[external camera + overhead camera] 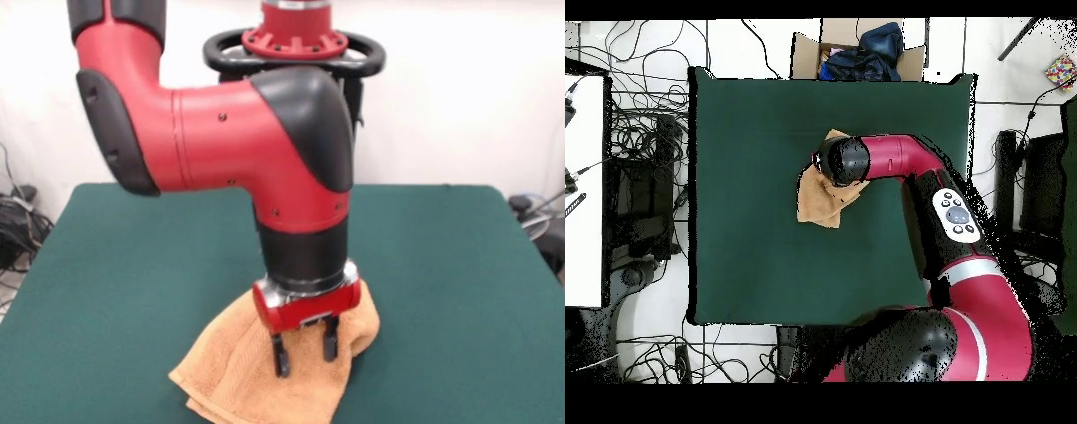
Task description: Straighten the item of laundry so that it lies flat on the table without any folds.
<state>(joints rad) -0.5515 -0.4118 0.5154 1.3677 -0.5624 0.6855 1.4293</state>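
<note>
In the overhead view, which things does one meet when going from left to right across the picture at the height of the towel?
White desk → tangle of cables → bare green table → orange-tan towel → red robot arm, whose black end covers the towel's right part.

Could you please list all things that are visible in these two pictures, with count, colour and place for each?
towel: one, orange-tan, crumpled with folds, on the table under the claw.
table: one, dark green top, fills the middle of both views.
box: one, brown cardboard, on the floor beyond the table's far edge in the overhead view, holding dark blue cloth.
cables: many, black, on the floor beside the table.
arm: one, red and black, reaching over the table.
claw: one, black fingers on a red base, open, over the towel.
</note>
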